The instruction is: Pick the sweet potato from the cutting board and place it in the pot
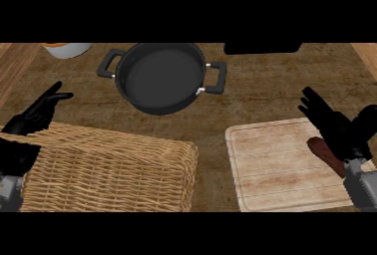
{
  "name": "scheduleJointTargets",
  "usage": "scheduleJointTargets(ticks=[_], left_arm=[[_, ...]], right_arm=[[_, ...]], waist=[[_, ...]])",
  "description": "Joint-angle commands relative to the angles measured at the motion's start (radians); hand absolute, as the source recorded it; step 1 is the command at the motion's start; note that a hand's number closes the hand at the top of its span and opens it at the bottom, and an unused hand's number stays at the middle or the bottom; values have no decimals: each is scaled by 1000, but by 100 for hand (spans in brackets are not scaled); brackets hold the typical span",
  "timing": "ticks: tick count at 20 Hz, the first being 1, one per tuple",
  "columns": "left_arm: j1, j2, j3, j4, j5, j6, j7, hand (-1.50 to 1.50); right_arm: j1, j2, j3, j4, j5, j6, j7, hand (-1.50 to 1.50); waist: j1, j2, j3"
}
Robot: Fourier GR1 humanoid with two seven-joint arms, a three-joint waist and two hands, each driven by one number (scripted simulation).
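One pot [160, 75] holds nothing — sweet potato [324, 155] on cutting board [283, 169], right hand [331, 124] open-fingered.

A black round two-handled pot [160, 75] sits mid-counter. Right of and nearer than the pot lies a pale wooden cutting board [283, 169], where the right hand [335, 125], fingers straight, covers a reddish-brown sweet potato [324, 155]. Left of the pot, the left hand [37, 113] rests open above a woven wicker basket [110, 172].

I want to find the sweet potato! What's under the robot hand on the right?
Part of the reddish-brown sweet potato peeks out below the right robot hand, lying on the cutting board. The hand and forearm cover the rest.
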Motion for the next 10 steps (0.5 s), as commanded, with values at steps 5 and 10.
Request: scheduleJointTargets(ticks=[5,10], left_arm=[[38,-84,-169,83,-4,-34,-31,0],[89,-95,-223,134,71,-35,-62,0]], right_arm=[[-4,-175,133,-112,48,414,-135,150],[-6,-166,-51,-205,231,98,-484,-150]], waist=[[-28,38,-50],[-97,27,-44]])
